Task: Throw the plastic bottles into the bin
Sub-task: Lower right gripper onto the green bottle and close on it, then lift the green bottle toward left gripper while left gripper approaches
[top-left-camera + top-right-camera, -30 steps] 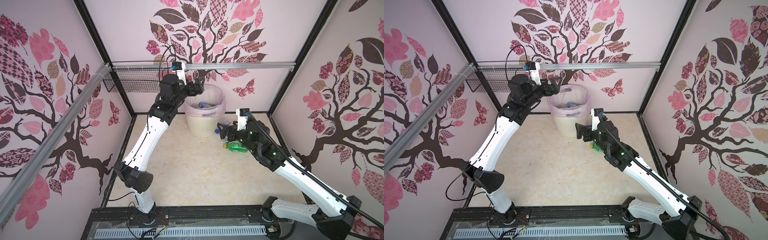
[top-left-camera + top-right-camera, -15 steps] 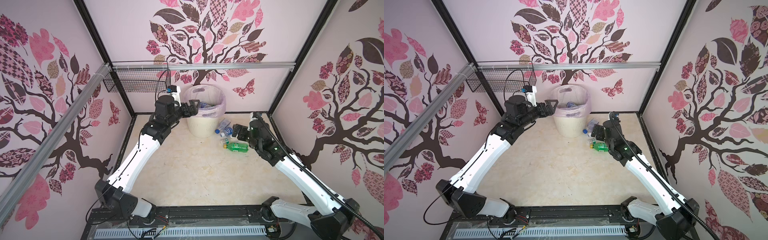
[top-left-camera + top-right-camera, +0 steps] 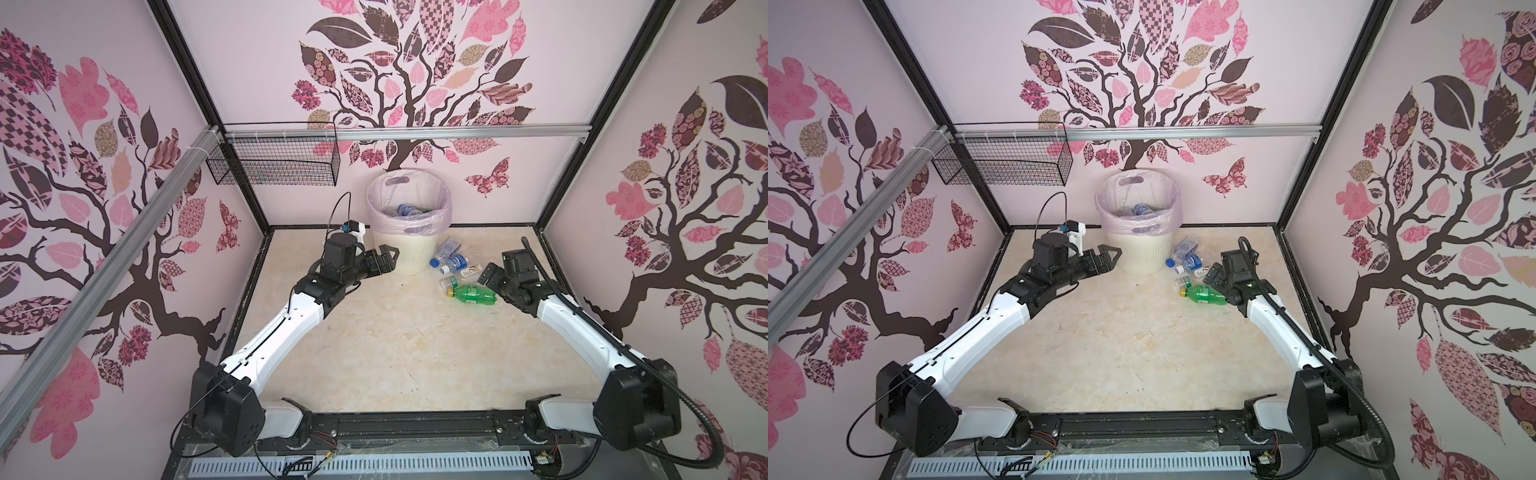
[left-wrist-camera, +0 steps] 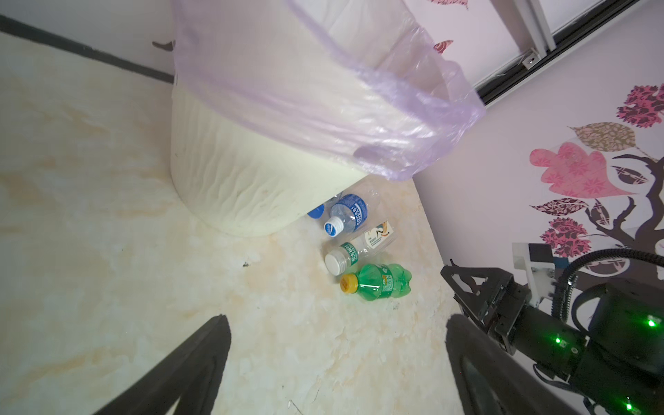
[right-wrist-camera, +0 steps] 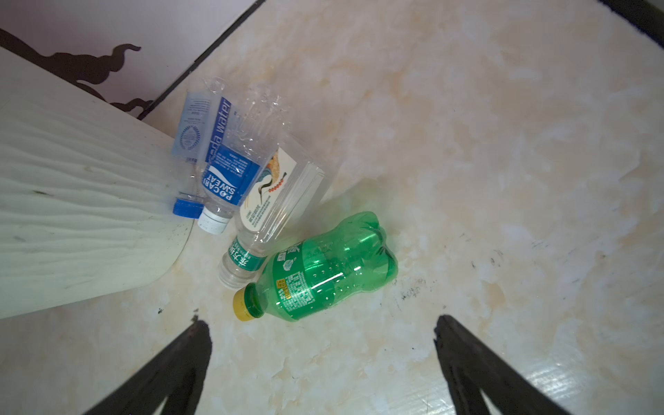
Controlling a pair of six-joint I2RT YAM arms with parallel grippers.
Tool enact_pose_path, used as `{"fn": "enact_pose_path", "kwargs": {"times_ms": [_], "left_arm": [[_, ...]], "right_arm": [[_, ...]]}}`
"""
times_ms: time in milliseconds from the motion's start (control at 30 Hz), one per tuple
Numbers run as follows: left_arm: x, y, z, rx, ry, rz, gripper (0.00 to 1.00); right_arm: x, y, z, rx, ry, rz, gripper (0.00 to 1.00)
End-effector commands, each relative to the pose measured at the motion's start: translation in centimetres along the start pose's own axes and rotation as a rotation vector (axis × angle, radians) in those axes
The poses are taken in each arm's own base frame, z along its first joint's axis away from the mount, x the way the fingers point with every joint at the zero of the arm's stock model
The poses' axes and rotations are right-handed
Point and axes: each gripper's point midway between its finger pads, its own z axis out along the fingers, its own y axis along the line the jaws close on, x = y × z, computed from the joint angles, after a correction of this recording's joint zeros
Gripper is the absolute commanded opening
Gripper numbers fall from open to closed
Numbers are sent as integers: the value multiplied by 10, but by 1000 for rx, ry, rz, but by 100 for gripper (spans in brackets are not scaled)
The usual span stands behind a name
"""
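Four plastic bottles (image 3: 453,262) lie clustered on the marbled floor (image 3: 395,345), right of the bin (image 3: 409,257) in both top views. They are a green bottle (image 5: 323,266) with a yellow cap, a clear bottle (image 5: 273,201) with a bird picture, a white-capped bottle (image 5: 230,179) labelled "POCARI SWEAT", and a blue-capped bottle (image 5: 201,125) reading "soda water", against the bin's foot. Further bottles (image 3: 405,210) lie inside its pale pink bag (image 3: 434,216). The right gripper (image 3: 487,276) hovers beside the green bottle, jaws spread, empty. The left gripper (image 3: 390,259), likewise spread, hangs near the bin's opposite side. A black wire basket (image 3: 274,164) hangs behind.

Marbled floor (image 3: 395,345) carries the bin (image 3: 405,255) and four bottles (image 3: 473,294).
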Motion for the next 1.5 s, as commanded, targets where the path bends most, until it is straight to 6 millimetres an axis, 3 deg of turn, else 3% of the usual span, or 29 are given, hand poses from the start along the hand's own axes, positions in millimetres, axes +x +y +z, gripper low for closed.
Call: {"fn": "enact_pose_path", "kwargs": {"times_ms": [0, 333, 600, 767, 1133, 1467], "left_arm": [[23, 4, 2, 34, 36, -52, 97], [68, 21, 9, 7, 127, -72, 97], [77, 27, 8, -3, 138, -82, 97], [84, 31, 8, -5, 152, -88, 97], [92, 39, 11, -24, 168, -92, 97], [95, 40, 10, -20, 169, -99, 97]], "right_arm": [[10, -8, 17, -6, 57, 121, 100], [19, -22, 49, 53, 81, 230, 100], [36, -23, 74, 67, 146, 280, 100], [35, -12, 83, 16, 159, 264, 99], [41, -21, 101, 34, 167, 283, 99], [43, -25, 101, 0, 155, 264, 87]]}}
